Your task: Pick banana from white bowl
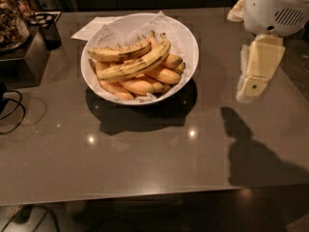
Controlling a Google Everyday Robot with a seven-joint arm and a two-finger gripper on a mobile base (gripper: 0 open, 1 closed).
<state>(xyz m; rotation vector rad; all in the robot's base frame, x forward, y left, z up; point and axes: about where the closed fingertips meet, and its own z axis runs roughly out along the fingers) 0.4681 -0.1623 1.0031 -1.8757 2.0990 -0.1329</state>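
Top two bananas (137, 65) in white bowl (192, 52), lower-L to upper-R; tool (249, 90) apart, R

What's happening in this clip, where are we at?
A one-armed robot is set to pick the banana from the white bowl, but nothing is grasped yet. Its claw hangs above the grey table, to the right of the bowl and apart from it. The long speckled pair lies in the bowl on top of the shorter orange-toned bananas.
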